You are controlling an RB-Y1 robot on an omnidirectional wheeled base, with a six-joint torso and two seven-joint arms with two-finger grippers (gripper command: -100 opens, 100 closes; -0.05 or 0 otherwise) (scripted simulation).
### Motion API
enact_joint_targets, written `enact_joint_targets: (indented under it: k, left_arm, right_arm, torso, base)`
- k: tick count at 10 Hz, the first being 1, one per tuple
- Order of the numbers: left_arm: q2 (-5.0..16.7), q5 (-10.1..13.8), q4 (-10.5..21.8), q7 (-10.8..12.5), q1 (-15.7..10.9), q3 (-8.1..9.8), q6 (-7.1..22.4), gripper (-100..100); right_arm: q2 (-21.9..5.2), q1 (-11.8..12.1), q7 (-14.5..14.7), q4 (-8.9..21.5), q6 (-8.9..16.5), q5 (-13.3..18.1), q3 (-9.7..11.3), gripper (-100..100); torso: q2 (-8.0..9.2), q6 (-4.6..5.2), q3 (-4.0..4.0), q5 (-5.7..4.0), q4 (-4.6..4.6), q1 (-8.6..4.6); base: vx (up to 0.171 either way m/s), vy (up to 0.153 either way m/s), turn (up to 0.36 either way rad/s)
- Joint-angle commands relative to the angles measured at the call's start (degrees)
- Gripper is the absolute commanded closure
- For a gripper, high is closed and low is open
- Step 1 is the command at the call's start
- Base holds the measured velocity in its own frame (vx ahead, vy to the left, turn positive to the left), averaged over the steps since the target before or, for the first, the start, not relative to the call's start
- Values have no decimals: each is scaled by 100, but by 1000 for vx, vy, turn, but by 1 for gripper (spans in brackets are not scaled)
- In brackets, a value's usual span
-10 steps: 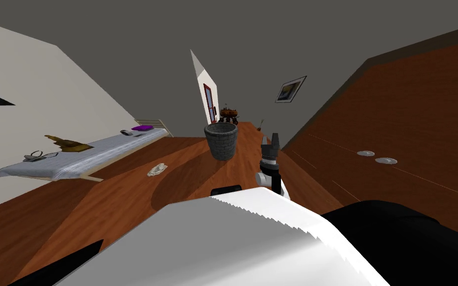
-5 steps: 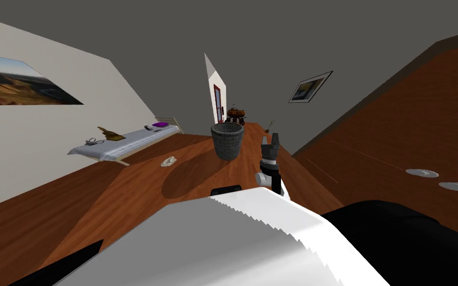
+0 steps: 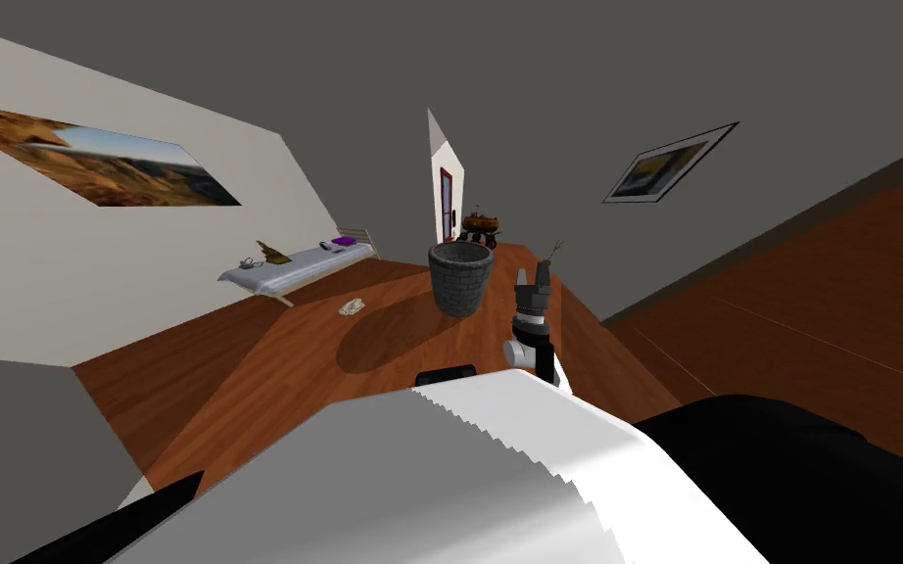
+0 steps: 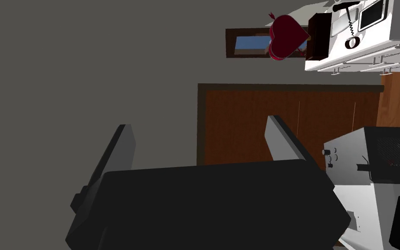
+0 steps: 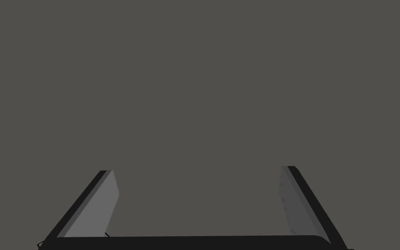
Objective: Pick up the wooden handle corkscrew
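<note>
Task thing: the corkscrew [image 4: 349, 27] lies flat on top of a white cabinet [image 4: 368, 56], with its ring end toward the front edge above the drawer pulls. It is too small to tell the handle's colour.
Neighbours: a dark brown box [image 4: 319, 30] stands on the same top toward one end. A flat dark-screened panel [image 4: 370, 15] lies on the corkscrew's other side. A dark red heart-shaped box [image 4: 286, 37] sits just past the brown box; whether it rests on the top cannot be told.
Left gripper [image 4: 200, 123]: the fingers are spread wide with nothing between them, and it is well apart from the cabinet.
Right gripper [image 5: 198, 171]: the fingers stand apart and hold nothing. In the head view it is raised ahead of the chest.
Room ahead: a grey brick-patterned bucket [image 3: 460, 277] stands on the wooden floor [image 3: 273, 372]. A bed with a white cover [image 3: 293, 266] stands by the pale wall.
Done so far: nothing, by the look of it; the corkscrew lies untouched.
Left to do: probably the whole job, namely closing in on the cabinet, lining a gripper over the handle, closing on it and lifting.
Writing: none can be read. The wall picture [image 3: 97, 162] shows a landscape without lettering.
</note>
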Motion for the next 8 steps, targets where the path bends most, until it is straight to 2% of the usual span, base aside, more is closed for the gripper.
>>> enact_joint_targets:
  k: [1,2,3,5,7,8]
  left_arm:
    - [31,286,3,-41,-31,-1,1,-100]
    - [31,466,3,-41,-31,-1,1,-100]
    - [254,647,-92,-137,-80,155,-18,-100]
    - [254,985,-92,-137,-80,155,-18,-100]
    - [254,1266,-92,-137,-80,155,-18,-100]
    - [461,1472,-181,-230,-130,309,-42,-100]
  right_arm:
    - [0,0,0,0,0,0,0,0]
    - [0,0,0,0,0,0,0,0]
    - [0,-1,0,0,0,0,1,0]
    - [0,0,0,0,0,0,0,0]
    - [-1,-2,0,0,0,0,1,0]
    - [-1,-2,0,0,0,0,0,0]
  torso:
    - [0,0,0,0,0,0]
    - [-3,3,-3,-1,-2,-1]
    - [-9,9,-7,-1,-6,5]
    - [0,-1,1,-3,1,-8]
    - [-8,12,-7,-1,-6,9]
    - [-14,13,-11,1,-8,15]
  base:
    - [1,-51,297]
    - [3,-24,79]
    - [2,-71,370]
    - [-5,-59,399]
    - [-5,3,-4]
    - [-6,-46,321]
